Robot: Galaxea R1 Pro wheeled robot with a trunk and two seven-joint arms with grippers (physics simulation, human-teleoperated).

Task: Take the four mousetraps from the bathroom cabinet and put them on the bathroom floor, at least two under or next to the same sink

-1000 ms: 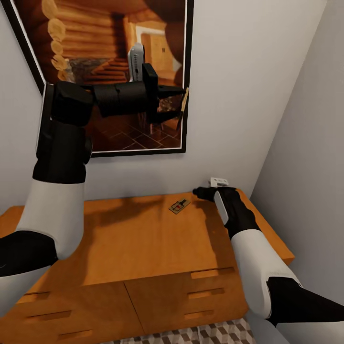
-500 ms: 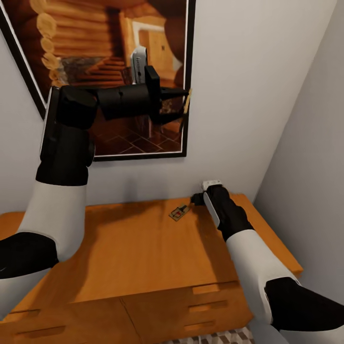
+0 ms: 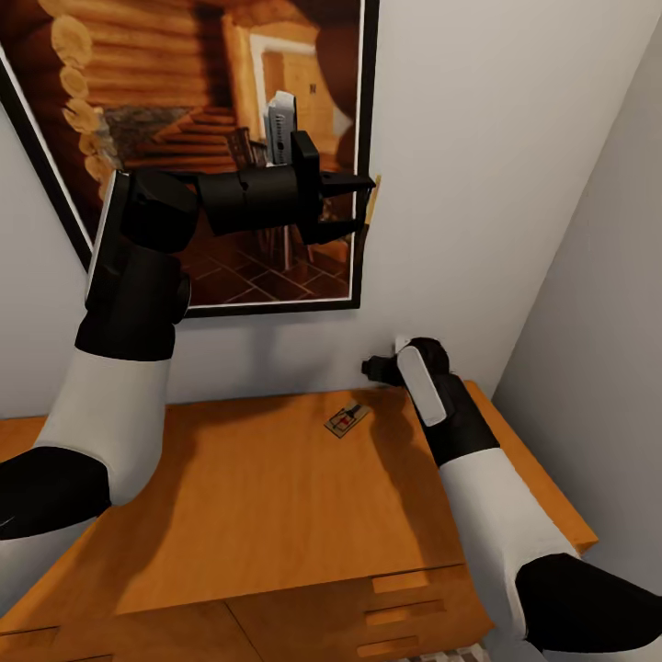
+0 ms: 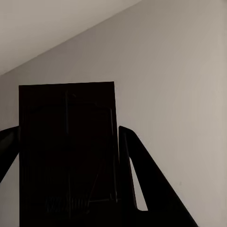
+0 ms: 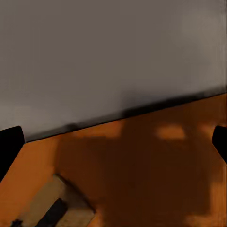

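your left gripper [image 3: 366, 203] is held up high in front of the big framed picture [image 3: 184, 138] on the wall. it is squeezed tight on a mousetrap [image 3: 371, 204]. from the head view you see just the thin light edge of that trap between the black fingers. in the left wrist view the same trap [image 4: 66, 151] looks like a flat dark board held between the two fingers, with the grey wall behind it.

your right gripper [image 3: 373, 368] is down low, just above the back of the orange cabinet [image 3: 276, 496] top, close to the wall. its fingers are spread wide and hold nothing.

another mousetrap [image 3: 346, 420] lies flat on the cabinet top, near your right gripper but not touching it. in the right wrist view you see a corner of it [image 5: 52, 208].
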